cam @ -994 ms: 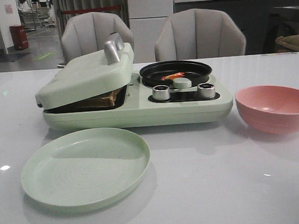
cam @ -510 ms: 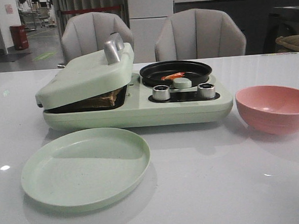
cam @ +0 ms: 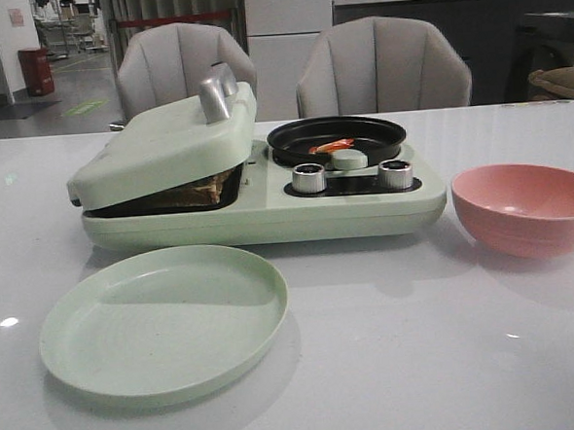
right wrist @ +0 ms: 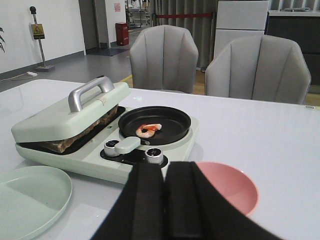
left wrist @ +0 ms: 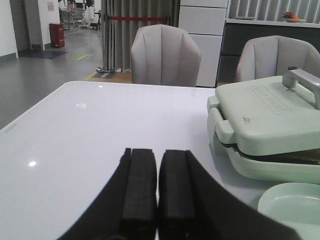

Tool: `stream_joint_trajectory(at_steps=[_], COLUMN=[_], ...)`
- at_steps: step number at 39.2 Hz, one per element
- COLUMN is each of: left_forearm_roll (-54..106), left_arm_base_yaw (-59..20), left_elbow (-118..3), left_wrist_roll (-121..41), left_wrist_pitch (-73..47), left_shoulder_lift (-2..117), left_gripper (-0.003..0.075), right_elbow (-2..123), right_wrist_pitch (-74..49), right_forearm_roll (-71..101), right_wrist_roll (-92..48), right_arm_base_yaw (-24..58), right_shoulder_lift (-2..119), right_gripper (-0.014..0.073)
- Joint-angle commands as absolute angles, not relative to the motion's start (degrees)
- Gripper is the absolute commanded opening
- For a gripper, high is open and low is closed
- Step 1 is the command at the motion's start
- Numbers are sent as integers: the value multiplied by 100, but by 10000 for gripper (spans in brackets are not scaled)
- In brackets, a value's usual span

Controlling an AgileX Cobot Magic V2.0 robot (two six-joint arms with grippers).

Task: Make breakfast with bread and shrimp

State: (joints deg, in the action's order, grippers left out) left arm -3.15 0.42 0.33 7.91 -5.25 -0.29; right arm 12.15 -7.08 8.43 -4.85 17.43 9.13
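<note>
Nothing is seen to have moved across the last second: the bread point(cam: 200, 191) is kept pressed under the lid point(cam: 161, 145), the shrimp point(right wrist: 149, 129) is left in the black pan point(right wrist: 155, 124), and both sets of jaws are held together, empty, back from the surface point(cam: 412, 344). Cooking is judged underway; plating awaits.
</note>
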Motion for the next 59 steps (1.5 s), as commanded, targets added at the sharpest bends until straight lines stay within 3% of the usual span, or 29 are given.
stream_joint_trajectory(at_steps=[1, 50, 59], left_forearm_roll=[-339, -339, -339], left_arm_base_yaw=[39, 39, 39], left_elbow=[151, 151, 151], left_wrist_roll=[861, 861, 861], left_wrist_pitch=[-82, -82, -82], left_shoulder_lift=[-121, -121, -121], left_gripper=[114, 114, 114], right_elbow=[1373, 1335, 966], right_wrist_pitch=[-263, -257, -157], right_forearm_roll=[833, 833, 664], right_wrist_roll=[-518, -518, -518], right_arm_base_yaw=[1738, 1738, 1279], right_shoulder_lift=[951, 951, 796], right_gripper=[126, 126, 126])
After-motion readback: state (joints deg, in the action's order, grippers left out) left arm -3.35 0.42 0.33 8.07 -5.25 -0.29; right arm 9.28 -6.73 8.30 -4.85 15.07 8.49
